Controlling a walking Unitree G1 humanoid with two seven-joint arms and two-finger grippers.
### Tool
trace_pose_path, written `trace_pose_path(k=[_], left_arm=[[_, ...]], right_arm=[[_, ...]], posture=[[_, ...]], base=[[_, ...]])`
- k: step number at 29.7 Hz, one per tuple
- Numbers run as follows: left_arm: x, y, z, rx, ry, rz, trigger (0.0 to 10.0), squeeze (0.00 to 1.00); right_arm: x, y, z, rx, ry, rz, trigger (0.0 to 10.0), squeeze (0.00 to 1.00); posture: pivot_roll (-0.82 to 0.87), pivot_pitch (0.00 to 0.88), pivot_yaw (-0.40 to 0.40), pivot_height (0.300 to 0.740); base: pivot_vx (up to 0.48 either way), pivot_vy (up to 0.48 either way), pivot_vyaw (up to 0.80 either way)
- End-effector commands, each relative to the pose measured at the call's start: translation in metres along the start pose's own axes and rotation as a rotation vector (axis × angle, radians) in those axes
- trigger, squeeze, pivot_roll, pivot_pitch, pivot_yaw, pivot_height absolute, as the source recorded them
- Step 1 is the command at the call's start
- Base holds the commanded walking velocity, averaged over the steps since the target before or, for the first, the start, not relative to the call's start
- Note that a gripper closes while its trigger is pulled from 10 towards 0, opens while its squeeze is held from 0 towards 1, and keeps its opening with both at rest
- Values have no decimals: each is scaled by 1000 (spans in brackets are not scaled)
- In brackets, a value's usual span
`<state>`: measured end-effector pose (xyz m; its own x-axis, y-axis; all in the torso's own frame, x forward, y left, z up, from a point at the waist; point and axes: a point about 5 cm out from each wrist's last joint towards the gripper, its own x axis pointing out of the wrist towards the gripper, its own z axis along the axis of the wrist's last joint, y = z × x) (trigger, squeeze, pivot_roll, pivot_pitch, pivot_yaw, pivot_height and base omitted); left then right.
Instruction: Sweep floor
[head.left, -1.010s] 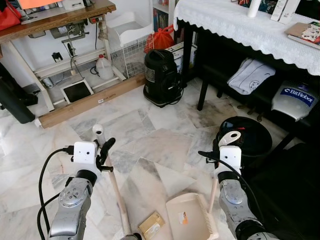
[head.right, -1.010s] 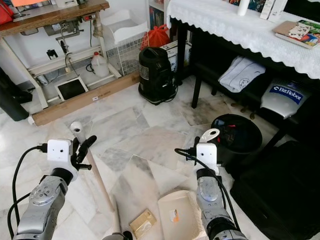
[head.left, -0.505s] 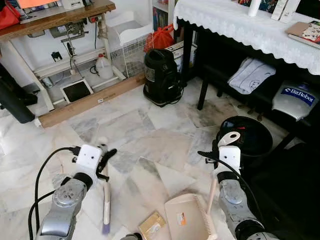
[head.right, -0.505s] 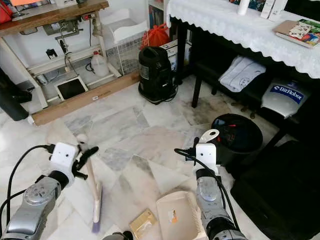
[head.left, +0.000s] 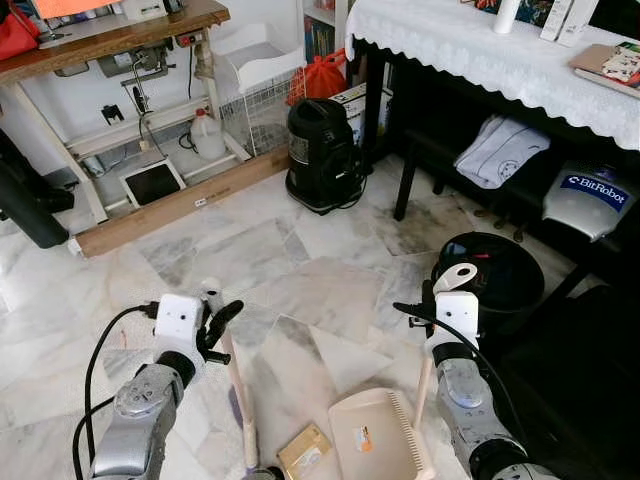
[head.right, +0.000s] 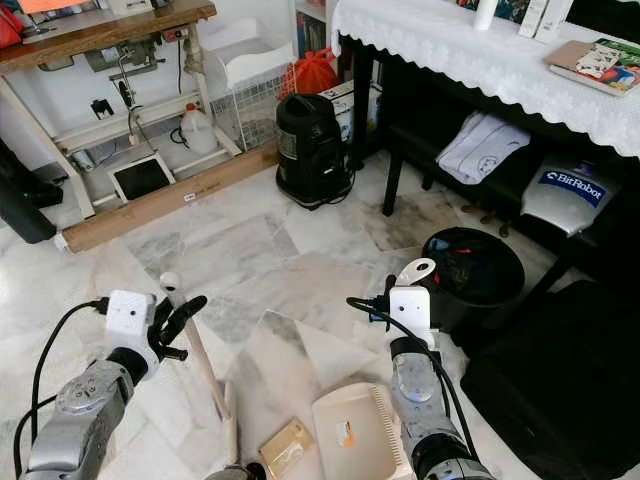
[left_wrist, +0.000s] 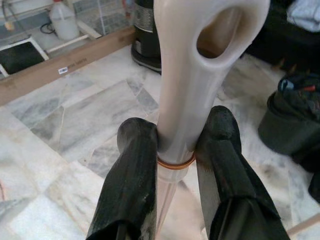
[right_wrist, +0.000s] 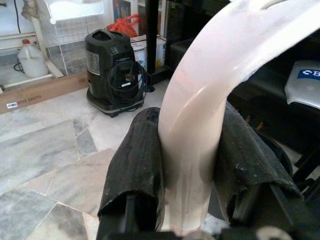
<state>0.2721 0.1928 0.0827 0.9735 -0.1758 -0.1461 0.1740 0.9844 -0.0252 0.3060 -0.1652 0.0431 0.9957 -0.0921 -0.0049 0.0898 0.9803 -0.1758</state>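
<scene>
Broom (head.left: 238, 395): long pale plastic handle slanting down from the left tool to the marble floor (head.left: 300, 290); brush head low, just beside the scrap, mostly cut off at the frame edge.
Left tool (left_wrist: 172, 150): both black fingers pressed against the broom handle just below its hanging-hole end, an orange band at the pinch line.
Dustpan (head.left: 375, 435): cream plastic, flat on the floor before the robot, comb teeth along its right edge; its upright handle rises to the right tool.
Right tool (right_wrist: 187, 165): fingers clamped on either side of the curved top of the dustpan handle.
Debris: one tan cardboard-like scrap (head.left: 303, 449) on the floor, between brush head and dustpan mouth, close to both.
Handling, broom: judged light and stiff; smooth plastic, likely to twist in a two-finger pinch; a hold so near the top gives long leverage but little control of the head.
Handling, dustpan: judged light, rigid; may skate on polished marble unless pressed down.
Surroundings: black bin (head.left: 490, 275) near the right arm; black vacuum cleaner (head.left: 320, 155) further off; table with white lace cloth (head.left: 480, 50) at right.
</scene>
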Motion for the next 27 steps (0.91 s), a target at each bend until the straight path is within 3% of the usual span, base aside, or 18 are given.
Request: trace_pose_path(k=[1, 19, 27], left_arm=[[-3, 2, -5, -41, 5, 5, 10000, 0], [-1, -1, 2, -47, -29, -11, 10000, 0], [-1, -2, 4, -58, -43, -8, 10000, 0]], right_arm=[[4, 3, 4, 1, -6, 13, 10000, 0], [3, 2, 4, 1, -5, 1, 10000, 0], [3, 1, 3, 0, -3, 0, 10000, 0]], posture=[[119, 74, 23, 740], [119, 81, 28, 740], [120, 87, 27, 740]], base=[[0, 0, 0], [0, 0, 0], [-279, 0, 0]])
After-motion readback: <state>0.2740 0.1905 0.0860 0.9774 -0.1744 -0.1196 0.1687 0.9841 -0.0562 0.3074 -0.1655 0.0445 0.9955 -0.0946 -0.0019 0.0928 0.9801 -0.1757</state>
